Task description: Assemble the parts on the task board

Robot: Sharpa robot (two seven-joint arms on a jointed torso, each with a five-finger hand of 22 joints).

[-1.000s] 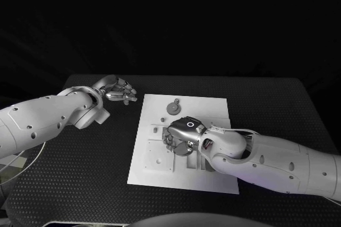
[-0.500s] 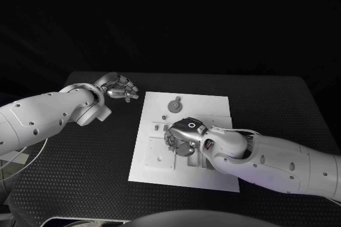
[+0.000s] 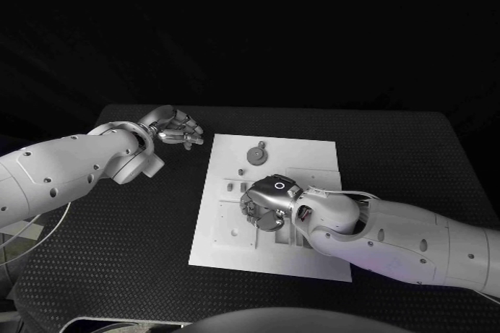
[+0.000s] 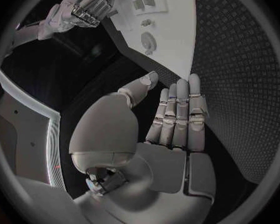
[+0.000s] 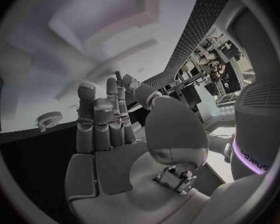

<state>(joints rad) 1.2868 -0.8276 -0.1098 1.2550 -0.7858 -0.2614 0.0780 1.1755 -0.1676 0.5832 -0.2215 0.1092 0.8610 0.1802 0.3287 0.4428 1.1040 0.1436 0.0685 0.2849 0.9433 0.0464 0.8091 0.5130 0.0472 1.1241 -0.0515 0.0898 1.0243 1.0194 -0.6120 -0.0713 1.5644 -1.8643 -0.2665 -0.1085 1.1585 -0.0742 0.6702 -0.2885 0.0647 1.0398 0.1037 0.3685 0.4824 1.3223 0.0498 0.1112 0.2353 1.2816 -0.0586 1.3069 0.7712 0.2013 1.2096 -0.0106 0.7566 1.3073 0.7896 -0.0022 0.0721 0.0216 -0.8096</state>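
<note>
The white task board (image 3: 313, 156) lies in the middle of the table. A grey round part (image 3: 255, 157) sits near its far end, also seen in the left wrist view (image 4: 149, 42). My right hand (image 3: 268, 203) is low over the board's middle with its fingers pointing down among the board's raised pieces. In the right wrist view its thumb and fingertips (image 5: 118, 84) come close together against the board; whether something is pinched there is hidden. A toothed round part (image 5: 50, 118) lies beside that hand. My left hand (image 3: 174, 128) hovers off the board's far left corner, fingers straight and empty (image 4: 177, 114).
Black textured table (image 3: 125, 225) surrounds the board on every side. Low raised blocks and slots (image 3: 235, 225) cover the board's near left half. My right forearm (image 3: 396, 235) lies across the board's near right corner.
My right hand has sunk slightly toward the board and shifted a little to the near side. The left hand has not moved and stayed empty.
</note>
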